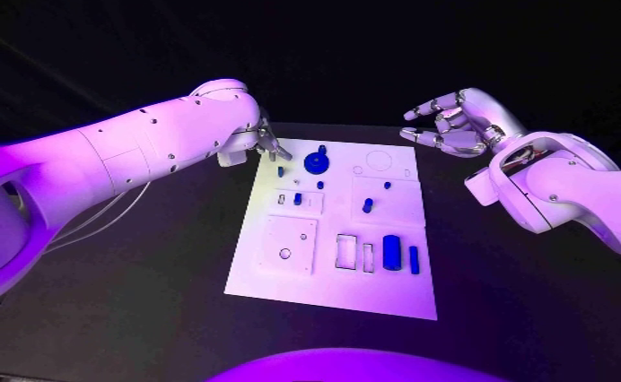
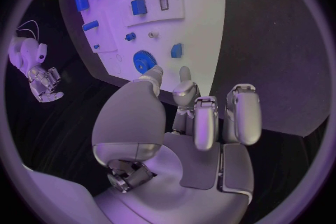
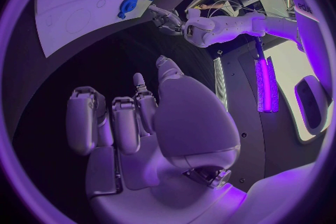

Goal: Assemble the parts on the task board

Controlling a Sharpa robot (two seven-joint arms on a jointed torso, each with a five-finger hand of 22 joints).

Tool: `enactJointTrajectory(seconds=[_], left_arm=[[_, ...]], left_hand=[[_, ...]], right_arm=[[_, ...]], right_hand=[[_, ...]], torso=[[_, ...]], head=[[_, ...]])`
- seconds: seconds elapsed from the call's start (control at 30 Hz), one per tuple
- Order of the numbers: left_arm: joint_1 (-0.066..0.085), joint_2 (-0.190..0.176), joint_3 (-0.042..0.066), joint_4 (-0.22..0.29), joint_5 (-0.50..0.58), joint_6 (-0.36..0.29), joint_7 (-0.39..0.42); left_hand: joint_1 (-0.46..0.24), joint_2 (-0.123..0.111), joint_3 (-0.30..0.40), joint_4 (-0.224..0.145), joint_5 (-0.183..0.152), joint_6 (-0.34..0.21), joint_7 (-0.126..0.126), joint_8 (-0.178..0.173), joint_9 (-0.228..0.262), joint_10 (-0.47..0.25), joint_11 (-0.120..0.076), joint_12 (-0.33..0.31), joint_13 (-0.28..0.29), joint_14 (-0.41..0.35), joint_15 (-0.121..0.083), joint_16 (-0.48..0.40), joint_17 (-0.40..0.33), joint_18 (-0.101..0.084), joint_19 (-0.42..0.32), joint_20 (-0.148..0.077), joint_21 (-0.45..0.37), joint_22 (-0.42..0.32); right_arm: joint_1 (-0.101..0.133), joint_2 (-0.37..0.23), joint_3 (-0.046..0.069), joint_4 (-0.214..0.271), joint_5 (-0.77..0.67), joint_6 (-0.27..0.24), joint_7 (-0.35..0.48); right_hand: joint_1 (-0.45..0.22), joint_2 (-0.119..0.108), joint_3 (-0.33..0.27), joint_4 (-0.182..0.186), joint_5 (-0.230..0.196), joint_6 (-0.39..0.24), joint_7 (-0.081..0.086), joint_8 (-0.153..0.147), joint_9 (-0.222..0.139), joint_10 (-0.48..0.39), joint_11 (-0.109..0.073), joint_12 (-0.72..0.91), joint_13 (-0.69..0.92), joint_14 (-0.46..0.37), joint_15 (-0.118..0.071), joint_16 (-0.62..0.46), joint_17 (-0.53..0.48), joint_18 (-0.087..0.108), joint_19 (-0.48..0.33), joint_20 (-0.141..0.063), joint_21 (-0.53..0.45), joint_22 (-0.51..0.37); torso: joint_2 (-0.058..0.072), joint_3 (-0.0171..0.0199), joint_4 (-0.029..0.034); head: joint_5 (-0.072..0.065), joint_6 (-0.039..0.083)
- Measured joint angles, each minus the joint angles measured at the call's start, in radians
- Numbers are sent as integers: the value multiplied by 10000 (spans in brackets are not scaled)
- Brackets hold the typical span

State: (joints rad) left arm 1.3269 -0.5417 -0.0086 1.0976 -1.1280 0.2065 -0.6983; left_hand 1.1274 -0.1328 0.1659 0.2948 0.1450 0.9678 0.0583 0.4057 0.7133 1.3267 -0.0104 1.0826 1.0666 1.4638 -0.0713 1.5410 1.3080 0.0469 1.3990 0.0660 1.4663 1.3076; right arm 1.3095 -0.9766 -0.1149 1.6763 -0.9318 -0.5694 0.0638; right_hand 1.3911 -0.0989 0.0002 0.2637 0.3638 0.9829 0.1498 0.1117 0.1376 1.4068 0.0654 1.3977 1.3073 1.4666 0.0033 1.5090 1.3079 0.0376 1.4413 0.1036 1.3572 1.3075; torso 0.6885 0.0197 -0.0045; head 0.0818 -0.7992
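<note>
The white task board point(image 1: 324, 292) lies in the middle of the black table. A blue gear point(image 1: 317, 163) sits near its far edge, and several small blue parts lie further in, such as a block point(image 1: 298, 198), a peg point(image 1: 368, 205) and a long piece point(image 1: 391, 252). My left hand point(image 1: 266, 142) hovers at the board's far left corner, close to the gear point(image 2: 143, 60), fingers point(image 2: 241, 109) apart and holding nothing. My right hand point(image 1: 453, 124) hangs off the far right corner, away from the board, fingers loosely spread and empty.
Recesses in the board include a round one point(image 1: 378, 160) at the far right and rectangular slots point(image 1: 347, 251) near the front. Bare black table point(image 1: 129, 292) surrounds the board on all sides.
</note>
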Motion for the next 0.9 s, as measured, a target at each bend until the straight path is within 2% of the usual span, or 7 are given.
enactJointTrajectory(seconds=[0.4,0.9], left_arm=[[-51,178,-88,-292,-18,278,0],[-106,250,-130,-327,-7,467,3]], left_hand=[[39,39,-27,-27,0,41,40,-39,-60,0,0,0,1,0,-1,0,-1,0,0,0,1,-1],[223,223,-27,-27,0,114,41,-78,-194,0,0,0,9,0,-1,0,-3,0,0,0,1,-1]], right_arm=[[-3,22,0,-8,0,8,0],[-5,37,0,-9,-2,18,0]], right_hand=[[0,0,0,0,0,0,0,0,0,0,0,0,0,0,0,0,-1,-1,0,0,0,-1],[0,0,0,0,0,0,0,0,1,0,0,0,8,0,0,0,-3,0,0,0,0,-2]], torso=[[-10,5,4],[-12,10,2]], head=[[12,-23],[20,-44]])
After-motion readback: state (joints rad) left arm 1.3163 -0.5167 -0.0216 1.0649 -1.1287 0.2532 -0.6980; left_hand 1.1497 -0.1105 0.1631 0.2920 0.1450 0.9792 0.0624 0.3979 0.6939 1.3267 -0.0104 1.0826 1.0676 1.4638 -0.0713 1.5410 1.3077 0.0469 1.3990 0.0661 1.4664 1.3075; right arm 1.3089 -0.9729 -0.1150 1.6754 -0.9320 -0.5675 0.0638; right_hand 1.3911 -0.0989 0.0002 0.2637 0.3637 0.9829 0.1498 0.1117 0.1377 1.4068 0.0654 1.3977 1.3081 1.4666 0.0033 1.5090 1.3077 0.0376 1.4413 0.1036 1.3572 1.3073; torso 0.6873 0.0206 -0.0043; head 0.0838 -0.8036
